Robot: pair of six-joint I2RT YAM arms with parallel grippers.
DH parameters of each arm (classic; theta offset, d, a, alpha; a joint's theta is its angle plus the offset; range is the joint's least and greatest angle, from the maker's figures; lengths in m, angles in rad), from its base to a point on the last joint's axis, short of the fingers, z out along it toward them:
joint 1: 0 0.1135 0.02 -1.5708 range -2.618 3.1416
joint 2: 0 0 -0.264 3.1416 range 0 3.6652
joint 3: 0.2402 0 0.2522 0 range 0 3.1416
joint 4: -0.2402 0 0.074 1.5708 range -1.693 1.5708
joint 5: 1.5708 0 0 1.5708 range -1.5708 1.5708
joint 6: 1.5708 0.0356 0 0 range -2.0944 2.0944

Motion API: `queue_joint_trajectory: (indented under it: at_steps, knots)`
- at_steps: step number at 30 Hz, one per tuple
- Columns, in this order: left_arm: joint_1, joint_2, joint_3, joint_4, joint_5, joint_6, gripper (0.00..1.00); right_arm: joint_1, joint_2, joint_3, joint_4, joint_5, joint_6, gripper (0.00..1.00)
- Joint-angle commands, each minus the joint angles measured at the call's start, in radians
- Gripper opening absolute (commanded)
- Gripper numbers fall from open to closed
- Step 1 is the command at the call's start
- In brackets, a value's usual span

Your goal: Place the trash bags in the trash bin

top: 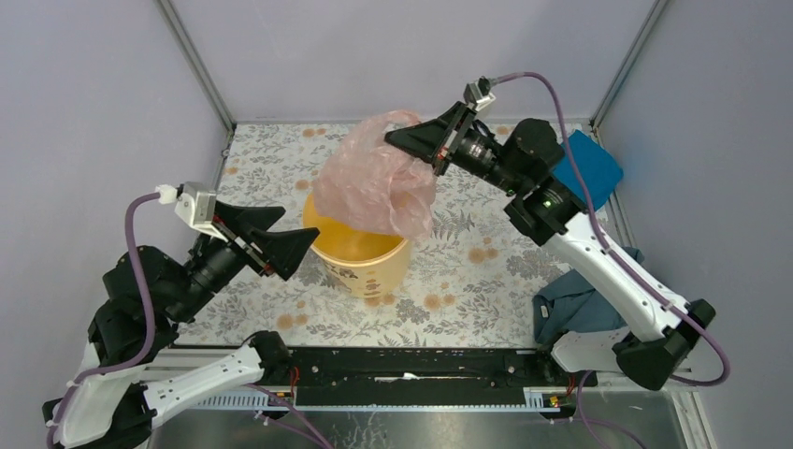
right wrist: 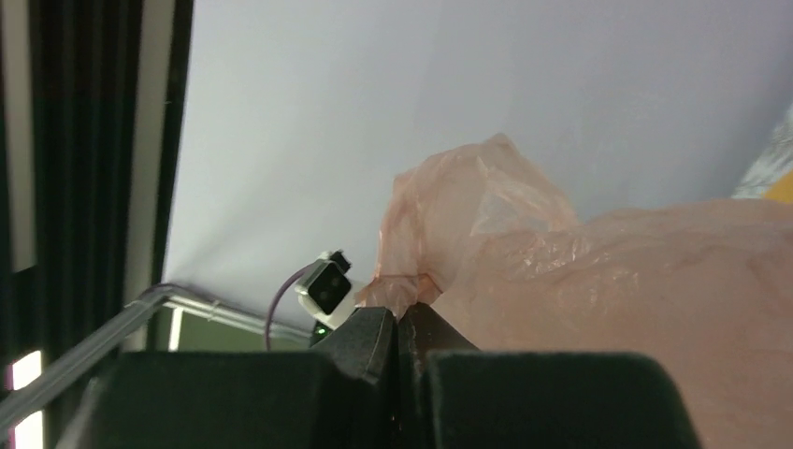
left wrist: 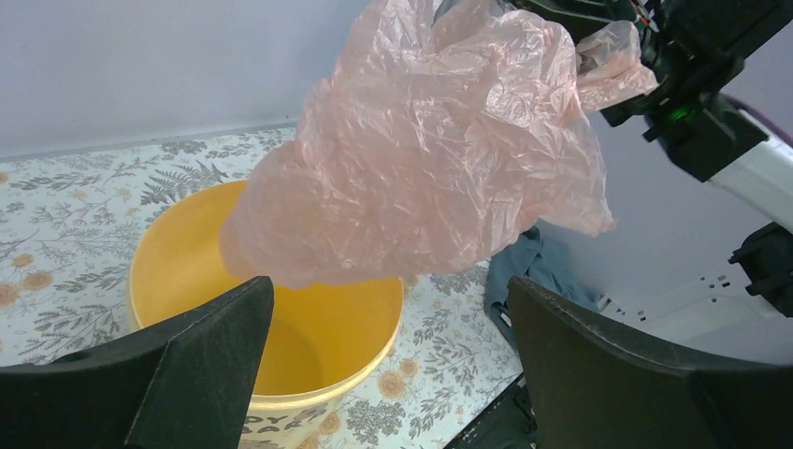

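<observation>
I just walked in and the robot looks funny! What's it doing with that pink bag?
The right claw is pinched shut on the top of the thin pink trash bag. It holds the bag up so it hangs over the mouth of the yellow trash bin. The bag droops toward the opening, but most of it is not inside yet. The left claw is wide open beside the bin, holding nothing.

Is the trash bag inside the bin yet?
Not yet: the trash bag hangs above the trash bin, pinched by the right gripper.
</observation>
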Motion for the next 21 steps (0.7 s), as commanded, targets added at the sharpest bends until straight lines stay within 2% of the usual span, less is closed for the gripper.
queue_joint_trajectory:
  at_steps: [1,7,16,21]
  knots:
    - [0.0,-0.008,0.045,-0.02,-0.066,-0.02,0.99,0.029,0.076,0.041,0.264,-0.103,0.192,0.0]
    - [0.001,-0.043,0.053,-0.037,-0.136,-0.043,0.99,0.116,0.13,0.104,0.272,-0.087,0.194,0.0]
    - [0.0,-0.074,0.08,-0.041,-0.266,-0.052,0.99,0.135,0.117,0.102,0.319,-0.067,0.215,0.0]
    - [0.0,-0.075,0.079,-0.039,-0.302,-0.077,0.99,0.119,0.034,-0.087,0.268,0.023,0.171,0.0]
